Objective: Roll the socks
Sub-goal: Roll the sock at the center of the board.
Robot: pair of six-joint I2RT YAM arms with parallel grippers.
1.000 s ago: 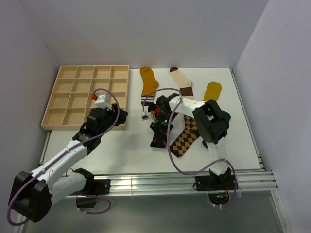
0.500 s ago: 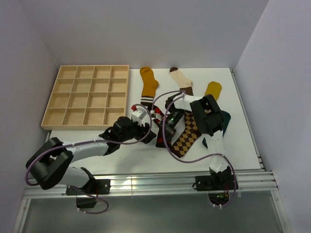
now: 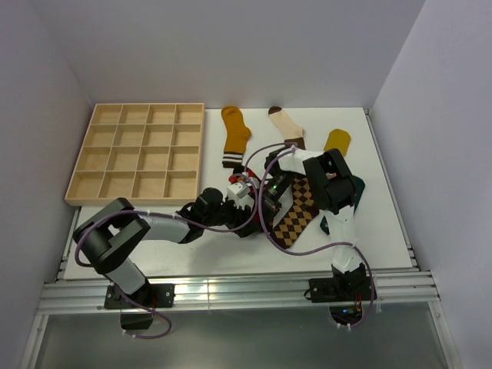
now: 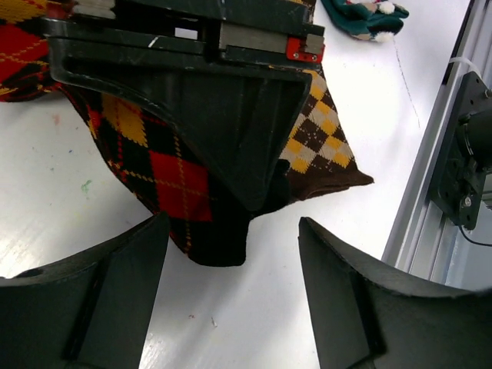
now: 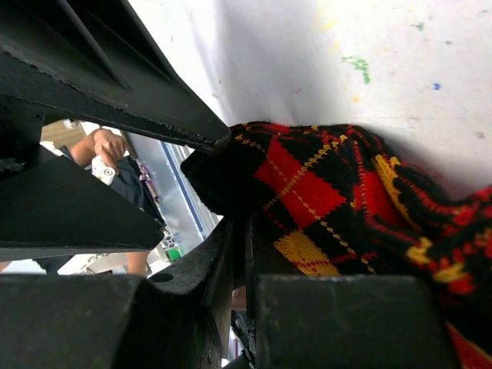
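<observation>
Wooden tray (image 3: pixel 123 161) beside mustard sock (image 3: pixel 234 131)

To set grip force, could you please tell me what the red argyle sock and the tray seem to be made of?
The red argyle sock looks like soft knitted fabric, matte: stitches show in its diamonds. The tray is probably pale bare wood or plywood, matte: tan boards, thin dividers.

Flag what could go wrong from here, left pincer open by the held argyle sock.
1. Open left pincer sits just short of the right pincer, shut on the red-black argyle sock: advancing may knock them together.
2. The brown argyle sock lies against it; the left may catch both.
</observation>
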